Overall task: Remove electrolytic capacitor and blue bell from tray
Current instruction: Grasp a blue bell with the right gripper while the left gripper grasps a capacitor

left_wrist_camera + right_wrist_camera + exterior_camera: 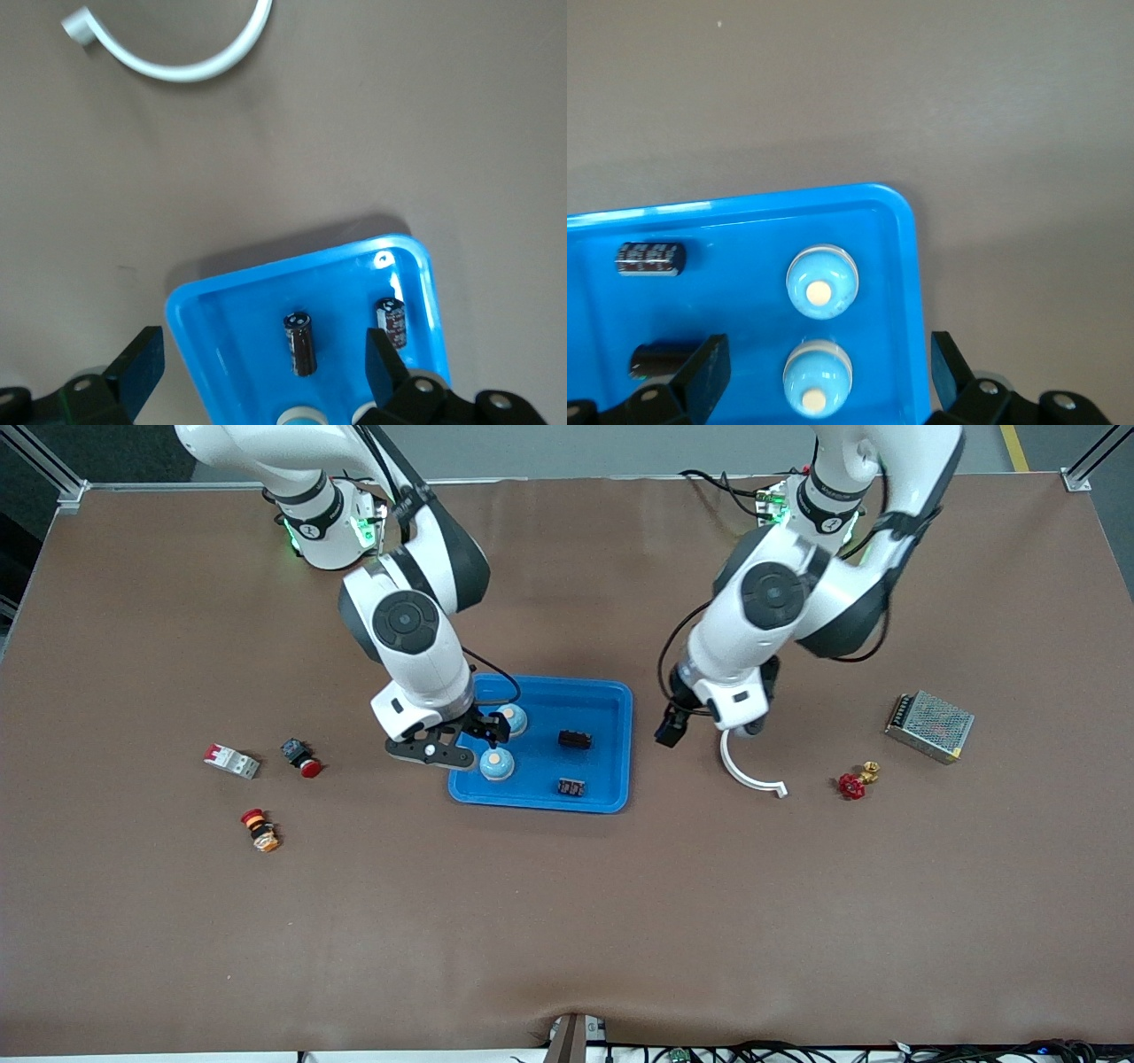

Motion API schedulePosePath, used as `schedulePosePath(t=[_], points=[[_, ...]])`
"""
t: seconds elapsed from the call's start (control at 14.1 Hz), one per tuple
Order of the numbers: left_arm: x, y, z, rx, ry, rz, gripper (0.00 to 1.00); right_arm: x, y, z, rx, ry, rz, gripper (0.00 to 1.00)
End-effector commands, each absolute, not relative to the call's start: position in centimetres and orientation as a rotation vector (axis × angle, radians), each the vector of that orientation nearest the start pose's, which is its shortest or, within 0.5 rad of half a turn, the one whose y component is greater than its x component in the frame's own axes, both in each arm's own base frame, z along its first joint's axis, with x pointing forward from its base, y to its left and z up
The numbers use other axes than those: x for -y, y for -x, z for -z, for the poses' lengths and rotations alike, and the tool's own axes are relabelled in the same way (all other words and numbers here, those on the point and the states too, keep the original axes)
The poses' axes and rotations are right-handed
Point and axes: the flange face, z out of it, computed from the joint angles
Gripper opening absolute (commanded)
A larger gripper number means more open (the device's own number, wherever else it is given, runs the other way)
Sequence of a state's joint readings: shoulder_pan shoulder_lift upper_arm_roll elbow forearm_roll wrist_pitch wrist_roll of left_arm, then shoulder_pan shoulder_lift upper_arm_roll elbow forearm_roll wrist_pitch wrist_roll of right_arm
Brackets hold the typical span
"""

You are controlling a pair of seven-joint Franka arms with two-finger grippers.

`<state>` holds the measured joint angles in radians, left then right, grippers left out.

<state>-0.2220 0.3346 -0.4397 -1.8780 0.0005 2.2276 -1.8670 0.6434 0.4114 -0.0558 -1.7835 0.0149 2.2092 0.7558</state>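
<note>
A blue tray (620, 746) holds two light-blue bells (511, 718) (496, 763) and two dark capacitors (575, 739) (571, 786). My right gripper (468, 740) is open and empty, over the tray's end toward the right arm, above the bells. In the right wrist view the gripper (828, 372) straddles one bell (818, 376); the second bell (822, 282) and a capacitor (649, 258) lie in the tray (899, 230). My left gripper (702, 731) is open and empty, over the table beside the tray's other end. The left wrist view shows the gripper (263, 363), the tray (190, 310) and both capacitors (300, 341) (392, 320).
A white curved strip (749, 775) lies under the left arm and shows in the left wrist view (182, 66). A red valve handle (852, 786) and a metal mesh box (929, 725) lie toward the left arm's end. A circuit breaker (232, 761) and two red push buttons (302, 759) (260, 829) lie toward the right arm's end.
</note>
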Motion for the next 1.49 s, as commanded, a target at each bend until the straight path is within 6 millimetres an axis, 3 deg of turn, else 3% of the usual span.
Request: schedulePosePath(t=[0.0, 0.28, 0.64, 1.42], points=[[41.7, -51.5, -31.8, 1.911, 2.574, -0.191, 1.00, -37.0, -53.9, -30.1, -0.193, 3.135, 0.041, 1.00], [45.2, -51.7, -28.2, 1.986, 2.509, -0.155, 1.00, -37.4, -54.3, -26.8, -0.143, 3.135, 0.059, 1.00], [47.9, -51.6, -25.4, 2.050, 2.491, -0.162, 1.00, -37.5, -54.5, -22.0, -0.084, 3.138, 0.078, 1.00], [51.0, -48.9, -19.9, 2.039, 2.519, -0.089, 1.00, -38.0, -54.1, -19.1, -0.015, 3.135, 0.066, 1.00]])
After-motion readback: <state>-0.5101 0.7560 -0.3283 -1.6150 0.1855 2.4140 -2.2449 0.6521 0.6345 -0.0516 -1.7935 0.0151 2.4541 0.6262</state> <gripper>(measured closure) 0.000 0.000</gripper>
